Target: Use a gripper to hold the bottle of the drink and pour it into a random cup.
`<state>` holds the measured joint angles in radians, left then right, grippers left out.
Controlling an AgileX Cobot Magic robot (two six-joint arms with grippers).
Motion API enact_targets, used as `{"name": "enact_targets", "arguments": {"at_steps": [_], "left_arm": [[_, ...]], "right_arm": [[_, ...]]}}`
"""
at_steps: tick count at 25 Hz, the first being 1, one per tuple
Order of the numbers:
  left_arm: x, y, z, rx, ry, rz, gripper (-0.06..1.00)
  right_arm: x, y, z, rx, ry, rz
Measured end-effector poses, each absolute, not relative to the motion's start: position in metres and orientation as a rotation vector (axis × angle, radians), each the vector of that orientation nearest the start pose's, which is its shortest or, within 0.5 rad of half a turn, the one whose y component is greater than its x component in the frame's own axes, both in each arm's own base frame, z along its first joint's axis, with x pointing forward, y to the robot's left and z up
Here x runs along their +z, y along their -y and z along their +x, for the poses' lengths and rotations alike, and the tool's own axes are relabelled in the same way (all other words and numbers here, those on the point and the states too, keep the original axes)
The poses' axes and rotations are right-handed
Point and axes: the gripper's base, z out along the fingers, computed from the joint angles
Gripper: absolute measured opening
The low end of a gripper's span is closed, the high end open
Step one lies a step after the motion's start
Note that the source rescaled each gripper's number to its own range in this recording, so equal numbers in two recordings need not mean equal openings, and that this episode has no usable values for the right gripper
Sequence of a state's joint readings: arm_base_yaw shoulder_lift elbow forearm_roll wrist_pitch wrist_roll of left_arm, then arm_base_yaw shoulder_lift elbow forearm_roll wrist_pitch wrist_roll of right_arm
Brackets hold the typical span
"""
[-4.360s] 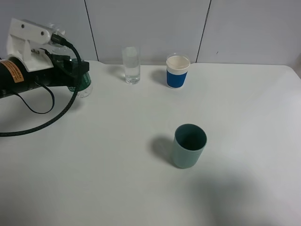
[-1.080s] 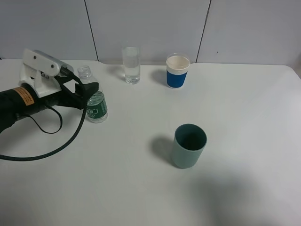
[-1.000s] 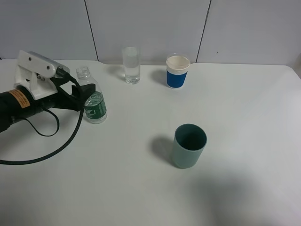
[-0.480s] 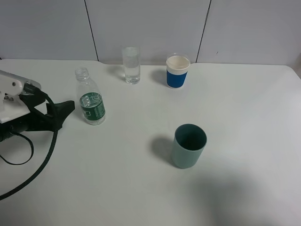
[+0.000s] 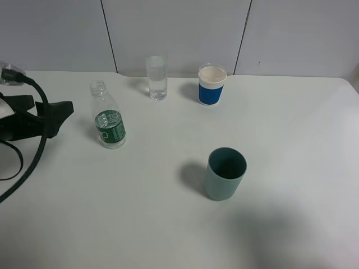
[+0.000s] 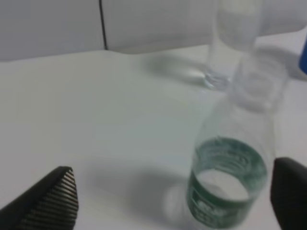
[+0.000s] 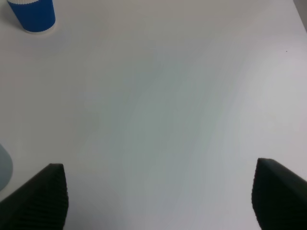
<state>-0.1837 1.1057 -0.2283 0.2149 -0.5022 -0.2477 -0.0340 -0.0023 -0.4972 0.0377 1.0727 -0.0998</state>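
The clear bottle [image 5: 107, 117] with a dark green label stands upright and uncapped on the white table [image 5: 280, 123], left of centre. My left gripper [image 5: 51, 114] is open and empty at the far left edge, a short way left of the bottle and apart from it. In the left wrist view the bottle [image 6: 230, 177] stands between and beyond the two dark fingertips [image 6: 50, 199], with the tall clear glass [image 6: 231, 43] blurred behind it. The glass [image 5: 156, 77] stands at the back and holds clear liquid. My right gripper [image 7: 156, 196] is open over bare table and does not show in the exterior view.
A white paper cup with a blue band [image 5: 212, 85] stands at the back, right of the glass; it also shows in the right wrist view [image 7: 31, 14]. A grey-green plastic cup [image 5: 225, 172] stands near the middle front. A black cable [image 5: 33, 157] loops at the left edge.
My left gripper has opened, let go of the bottle and drawn back to the left edge. The bottle stays standing upright where it was set down.
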Motion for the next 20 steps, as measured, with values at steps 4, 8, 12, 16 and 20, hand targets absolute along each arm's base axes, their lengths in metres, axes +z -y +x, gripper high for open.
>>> {"name": "enact_targets", "arguments": {"at_steps": [4,8,12,16,20], "left_arm": [[0.23,0.04,0.187,-0.209,-1.901,0.172,0.59],[0.259,0.036,0.189,-0.162,-1.933,0.15,0.59],[0.289,0.031,0.182,-0.118,-1.974,0.117,0.59],[0.316,0.024,0.162,-0.085,-2.004,0.078,0.59],[0.337,0.015,0.134,-0.059,-2.013,0.047,0.59]], "right_arm": [[0.276,-0.003,-0.005,-0.038,-2.055,-0.07],[0.276,-0.003,-0.005,-0.038,-2.055,-0.07],[0.276,-0.003,-0.005,-0.038,-2.055,-0.07],[0.276,-0.003,-0.005,-0.038,-2.055,-0.07],[0.276,-0.003,-0.005,-0.038,-2.055,-0.07]]}}
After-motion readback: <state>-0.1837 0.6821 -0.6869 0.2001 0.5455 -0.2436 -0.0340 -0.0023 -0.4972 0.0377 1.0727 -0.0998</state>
